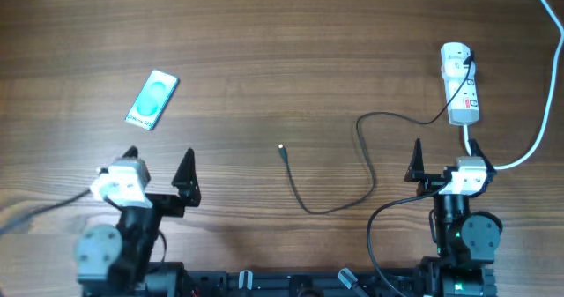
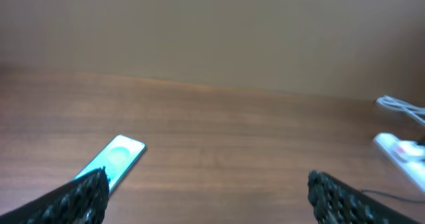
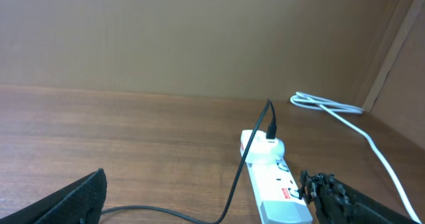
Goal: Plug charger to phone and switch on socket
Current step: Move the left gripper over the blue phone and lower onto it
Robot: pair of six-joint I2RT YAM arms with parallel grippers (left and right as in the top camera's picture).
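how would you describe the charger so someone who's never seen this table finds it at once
On the wooden table, find the white socket near the right edge. From the plug at its far end a thin black cable, the charger, loops toward the table's middle. Unlike the thick white cord nearby, it ends in a small silver-tipped connector lying free.

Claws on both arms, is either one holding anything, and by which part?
Nothing is held: the left claw and the right claw both stand open and empty.
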